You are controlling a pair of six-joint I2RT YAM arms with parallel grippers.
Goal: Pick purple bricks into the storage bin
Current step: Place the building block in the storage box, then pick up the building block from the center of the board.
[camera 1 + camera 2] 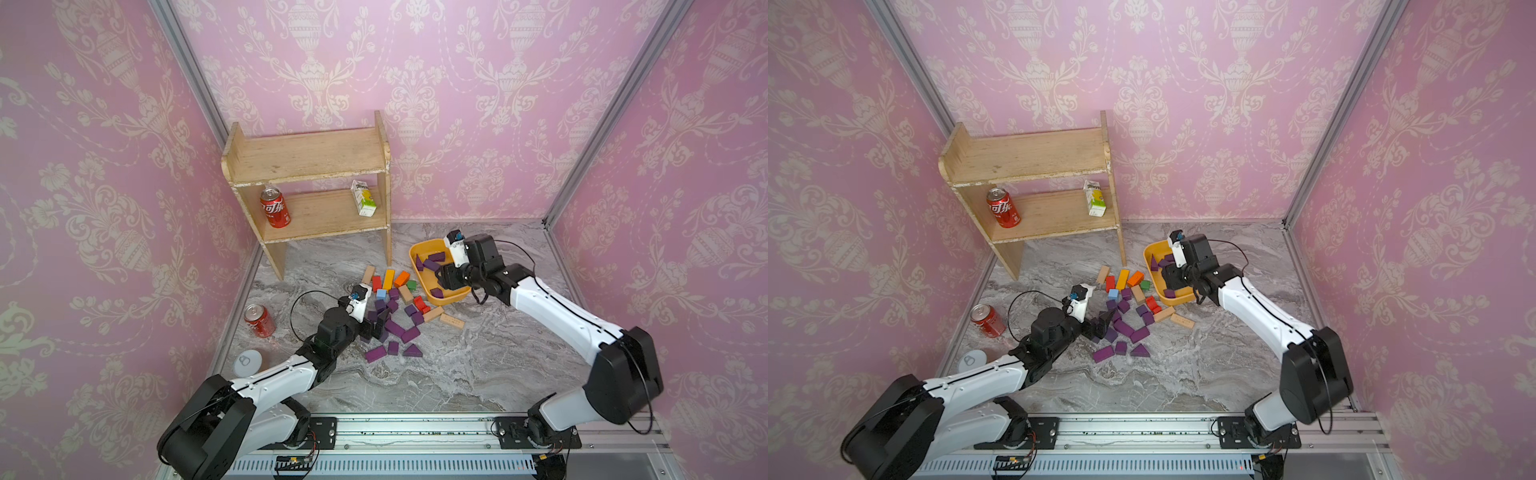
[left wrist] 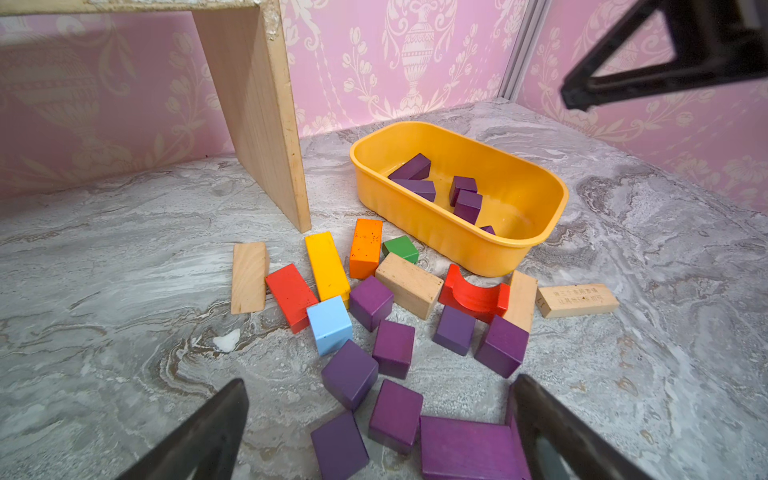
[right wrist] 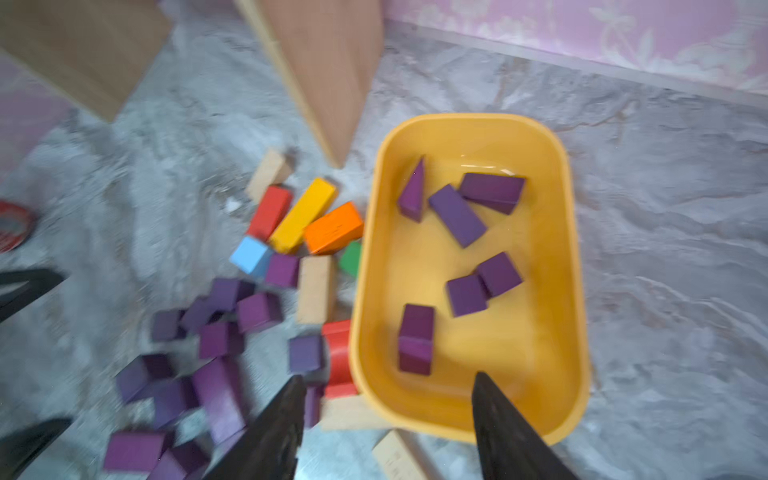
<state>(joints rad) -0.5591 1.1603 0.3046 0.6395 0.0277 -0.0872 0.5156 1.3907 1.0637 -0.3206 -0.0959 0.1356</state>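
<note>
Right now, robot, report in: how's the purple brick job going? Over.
Left gripper open over loose small dark-purple wooden bricks. Right gripper open, empty, over shallow yellow-orange plastic bin; six bricks inside. Red arch block beside bin wall.

Grey marbled table (image 1: 457, 365), wooden shelf (image 1: 307, 156) standing at the back, yellow bin (image 1: 414, 259) beside its leg, purple bricks (image 1: 395, 328) scattered mid-table touching coloured and tan blocks (image 1: 388, 278), red can (image 1: 259, 320) near the left edge, white disc (image 1: 247, 362), perhaps a lid, near it.
</note>
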